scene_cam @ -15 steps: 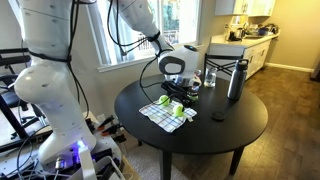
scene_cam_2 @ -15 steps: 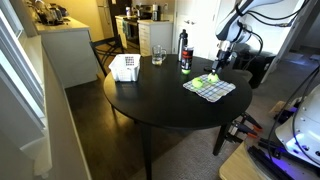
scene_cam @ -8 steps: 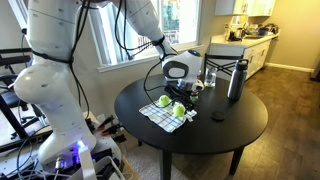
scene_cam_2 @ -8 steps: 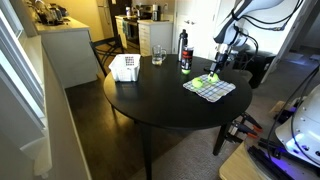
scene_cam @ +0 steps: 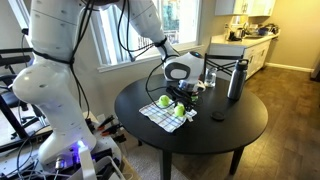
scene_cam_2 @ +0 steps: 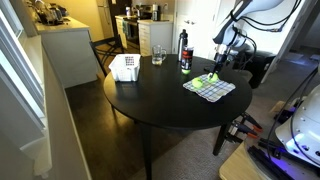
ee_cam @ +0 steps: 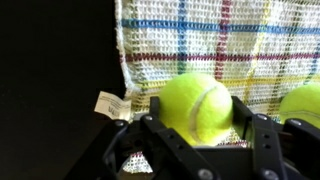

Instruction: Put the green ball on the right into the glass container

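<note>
A yellow-green ball point(ee_cam: 195, 106) lies on a checked cloth point(ee_cam: 200, 40), and my gripper point(ee_cam: 193, 122) is shut on it, with one finger pressed against each side. Its twin point(ee_cam: 306, 104) shows at the right edge of the wrist view, also on the cloth. In both exterior views the gripper point(scene_cam: 181, 97) point(scene_cam_2: 217, 70) reaches down onto the cloth point(scene_cam_2: 208, 88). The tennis ball can, with its red and black label, stands upright just in front of the dark bottle point(scene_cam_2: 184, 45), apart from the gripper.
The round black table point(scene_cam: 220, 125) also carries a plain clear glass point(scene_cam_2: 158, 55) and a white box point(scene_cam_2: 124, 67). In an exterior view the tall bottle point(scene_cam: 236, 80) stands beyond the cloth with a glass point(scene_cam: 210, 77) beside it. A paper tag point(ee_cam: 108, 104) hangs off the cloth's edge.
The gripper has come down over the cloth and its jaws have shut on the ball. The ball and cloth have not shifted.
</note>
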